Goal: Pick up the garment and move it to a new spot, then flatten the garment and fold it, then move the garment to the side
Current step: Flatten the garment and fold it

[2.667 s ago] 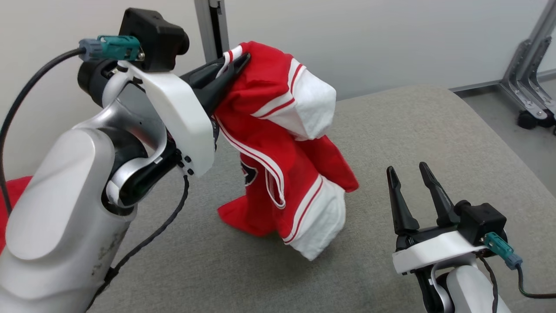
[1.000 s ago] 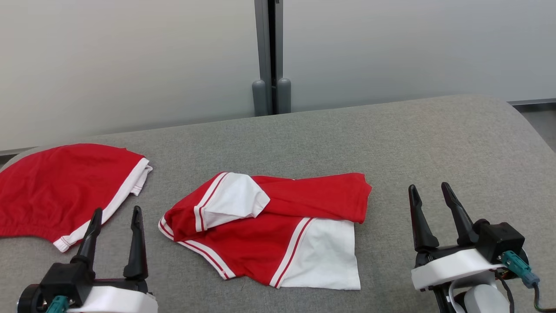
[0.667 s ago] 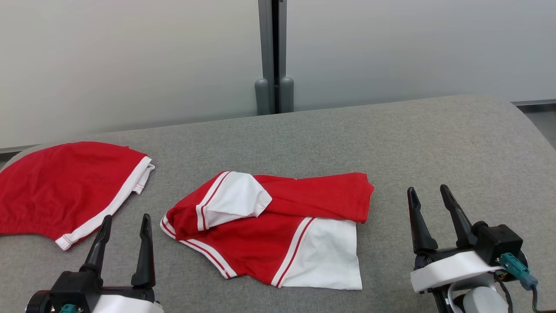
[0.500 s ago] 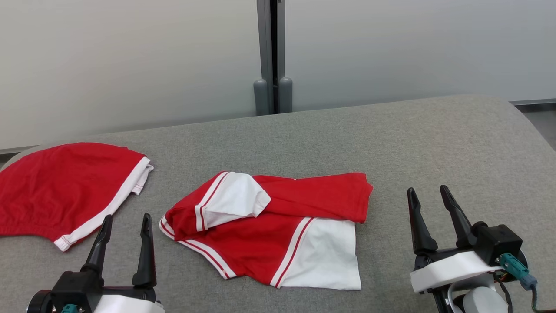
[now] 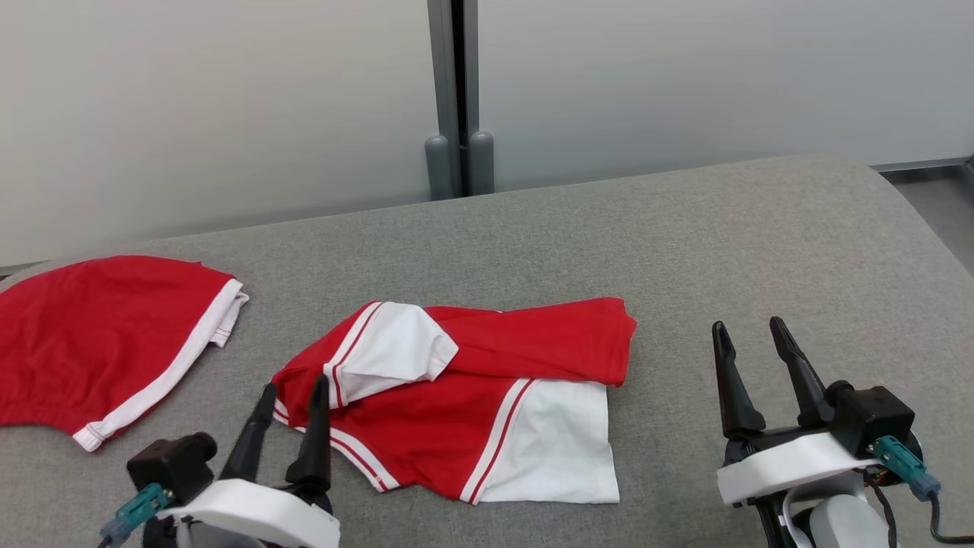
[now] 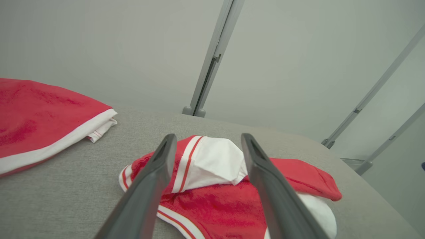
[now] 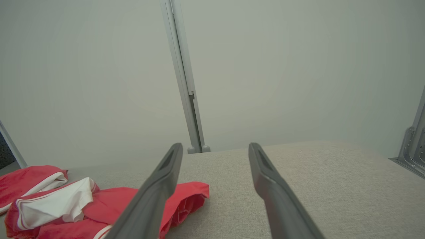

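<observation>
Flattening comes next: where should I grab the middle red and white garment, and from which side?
Probably pinch the white sleeve folded back over the garment, coming from the robot's left with the open left gripper; that flap sits raised and nearest it.

The setting is a robotics laboratory or test cell. An upright aluminium post [image 5: 453,76] on two grey feet joins plain pale wall panels [image 5: 190,114]. In front of the post stands a grey fabric-covered tabletop [image 5: 685,243]. Well to the right of the post, a bare metal frame [image 7: 413,147] stands on a grey floor [image 5: 936,213]. The right end effector [image 5: 746,323] carries exposed cabling.
</observation>
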{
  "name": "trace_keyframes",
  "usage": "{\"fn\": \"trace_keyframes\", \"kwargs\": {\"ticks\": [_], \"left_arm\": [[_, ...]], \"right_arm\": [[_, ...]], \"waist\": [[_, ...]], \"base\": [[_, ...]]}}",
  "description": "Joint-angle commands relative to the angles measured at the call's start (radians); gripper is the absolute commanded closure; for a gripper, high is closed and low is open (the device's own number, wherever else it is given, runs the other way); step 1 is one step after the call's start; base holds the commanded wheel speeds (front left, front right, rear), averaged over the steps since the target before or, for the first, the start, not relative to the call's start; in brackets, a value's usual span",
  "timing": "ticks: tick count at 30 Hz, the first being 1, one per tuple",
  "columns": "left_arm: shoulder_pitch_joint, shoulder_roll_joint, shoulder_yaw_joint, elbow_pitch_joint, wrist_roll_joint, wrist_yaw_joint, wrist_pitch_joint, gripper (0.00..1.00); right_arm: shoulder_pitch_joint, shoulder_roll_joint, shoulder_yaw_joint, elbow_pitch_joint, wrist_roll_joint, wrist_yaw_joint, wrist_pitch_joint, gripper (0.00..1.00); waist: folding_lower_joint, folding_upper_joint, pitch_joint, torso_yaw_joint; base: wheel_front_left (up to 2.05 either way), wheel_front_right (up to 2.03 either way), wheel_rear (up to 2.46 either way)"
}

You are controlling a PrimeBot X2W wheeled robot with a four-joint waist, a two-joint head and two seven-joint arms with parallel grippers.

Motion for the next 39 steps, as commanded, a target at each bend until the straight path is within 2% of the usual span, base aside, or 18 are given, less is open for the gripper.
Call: {"fn": "trace_keyframes", "kwargs": {"ticks": [1,4,7,17,20,24,25,26,27,28,34,39], "left_arm": [[-0.021,-0.013,0.001,0.007,-0.034,-0.012,0.022,0.00],[-0.050,-0.053,-0.006,0.040,-0.152,-0.055,0.120,0.00],[-0.087,-0.071,-0.014,0.087,-0.222,-0.073,0.192,0.00],[-0.245,-0.105,0.013,0.328,-0.335,-0.043,0.312,0.00],[-0.286,-0.109,0.032,0.389,-0.349,-0.033,0.300,0.00],[-0.320,-0.111,0.068,0.446,-0.370,-0.043,0.266,0.00],[-0.327,-0.111,0.076,0.454,-0.376,-0.047,0.258,0.08],[-0.332,-0.111,0.084,0.463,-0.382,-0.048,0.253,0.50],[-0.337,-0.108,0.087,0.472,-0.382,-0.050,0.248,0.86],[-0.341,-0.106,0.087,0.479,-0.382,-0.055,0.249,1.00],[-0.343,-0.108,0.066,0.485,-0.381,-0.087,0.255,1.00],[-0.310,-0.114,0.047,0.429,-0.397,-0.118,0.268,1.00]], "right_arm": [[-0.012,-0.003,-0.001,0.000,-0.004,0.000,-0.001,0.00],[-0.020,-0.002,0.000,-0.004,-0.009,0.000,-0.001,0.00],[-0.030,-0.001,0.001,-0.009,-0.010,0.000,-0.001,0.00],[-0.076,0.004,0.001,-0.023,0.003,0.000,-0.001,0.00],[-0.081,0.007,0.001,-0.026,0.007,0.000,-0.001,0.00],[-0.081,0.009,-0.005,-0.025,0.007,0.000,-0.001,0.00],[-0.081,0.009,-0.006,-0.025,0.006,0.000,-0.001,0.00],[-0.080,0.010,-0.008,-0.025,0.006,0.000,-0.001,0.00],[-0.078,0.010,-0.011,-0.025,0.005,0.000,-0.001,0.00],[-0.076,0.010,-0.011,-0.025,0.005,0.000,-0.001,0.00],[-0.069,0.011,-0.012,-0.024,0.001,0.000,-0.001,0.00],[-0.055,0.011,-0.015,-0.020,-0.009,0.000,-0.001,0.00]], "waist": [[0.0000,0.0000,0.005,-0.011],[0.0000,0.0000,0.018,-0.036],[0.0000,0.0000,0.036,-0.063],[0.0000,0.0000,0.117,-0.152],[0.0000,0.0000,0.129,-0.171],[0.0000,0.0000,0.133,-0.182],[0.0000,0.0000,0.133,-0.182],[0.0000,0.0000,0.133,-0.181],[0.0000,0.0000,0.133,-0.179],[0.0000,0.0000,0.133,-0.176],[0.0000,0.0000,0.123,-0.144],[0.0000,0.0000,0.100,-0.088]], "base": [[0.00,0.00,0.00],[0.00,0.00,0.00],[0.00,0.00,0.00],[0.00,0.00,0.00],[0.00,0.00,0.00],[0.00,0.00,0.00],[0.00,0.00,0.00],[0.00,0.00,0.00],[0.00,0.00,0.00],[0.00,0.00,0.00],[0.00,0.00,0.00],[0.00,0.00,0.00]]}}
